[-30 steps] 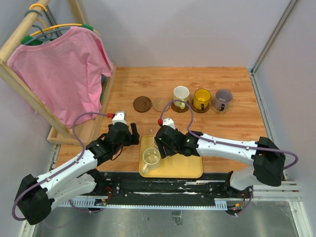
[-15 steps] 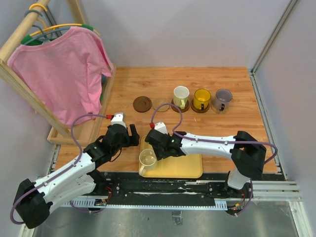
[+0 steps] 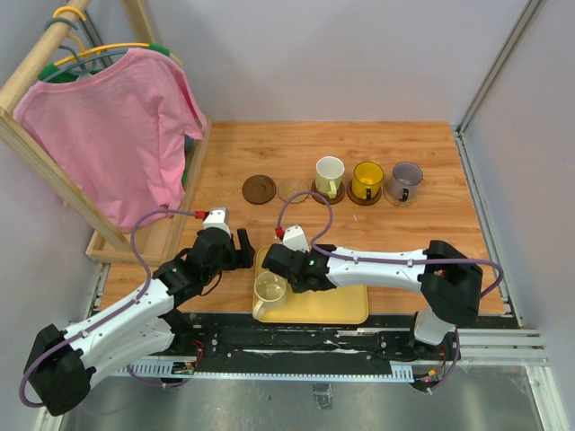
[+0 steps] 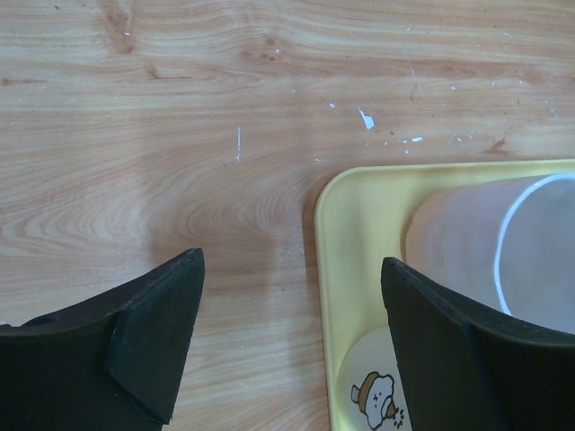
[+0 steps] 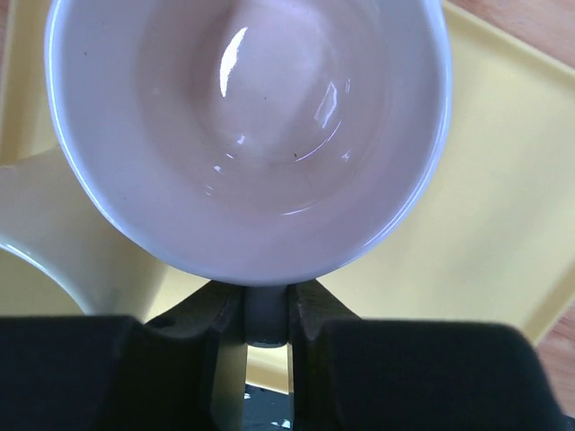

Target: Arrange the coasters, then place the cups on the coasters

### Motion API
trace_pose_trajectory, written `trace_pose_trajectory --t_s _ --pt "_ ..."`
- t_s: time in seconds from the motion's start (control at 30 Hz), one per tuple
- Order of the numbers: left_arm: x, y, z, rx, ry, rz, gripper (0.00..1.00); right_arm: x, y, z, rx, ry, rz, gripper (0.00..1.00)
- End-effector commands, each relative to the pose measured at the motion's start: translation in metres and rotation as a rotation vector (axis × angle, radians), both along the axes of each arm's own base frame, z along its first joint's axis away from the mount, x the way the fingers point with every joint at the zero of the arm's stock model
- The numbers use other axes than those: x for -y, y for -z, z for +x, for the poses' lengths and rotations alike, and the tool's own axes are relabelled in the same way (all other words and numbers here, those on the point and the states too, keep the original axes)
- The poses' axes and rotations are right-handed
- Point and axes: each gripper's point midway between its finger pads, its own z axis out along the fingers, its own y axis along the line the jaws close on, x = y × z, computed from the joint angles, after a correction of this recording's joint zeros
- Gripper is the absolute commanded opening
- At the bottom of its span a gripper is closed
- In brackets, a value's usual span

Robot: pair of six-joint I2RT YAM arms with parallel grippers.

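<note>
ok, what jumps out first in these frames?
The right gripper pinches the handle of the pale pink cup on the yellow tray at the near edge. Farther back, the cream cup, yellow cup and grey-purple cup stand on coasters, with a dark coaster and a tan coaster bare to their left. A pink shirt hangs on the wooden rack at far left.

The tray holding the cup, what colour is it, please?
Yellow; the tray shows best in the top external view.
</note>
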Motion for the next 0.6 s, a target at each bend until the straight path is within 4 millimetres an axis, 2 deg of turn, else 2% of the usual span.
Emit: trace_pose_trajectory --t_s 0.0,0.2,0.3,0.5,0.57 --pt "0.005 -0.007 0.006 0.03 0.003 -0.032 0.84 0.008 -0.049 0.022 0.198 0.079 0.017 0.01" --pt "0.005 -0.014 0.01 0.051 -0.009 -0.034 0.83 0.005 -0.11 0.059 0.428 0.178 0.075 0.01" --pt "0.001 -0.023 0.014 0.084 -0.035 -0.037 0.83 0.003 -0.134 0.081 0.509 0.221 0.073 0.01" --pt "-0.014 -0.049 0.021 0.173 -0.098 -0.026 0.83 -0.009 -0.158 0.132 0.503 0.329 0.123 0.01" --pt "-0.016 -0.054 0.023 0.187 -0.106 -0.016 0.83 -0.014 -0.156 0.149 0.486 0.359 0.127 0.01"
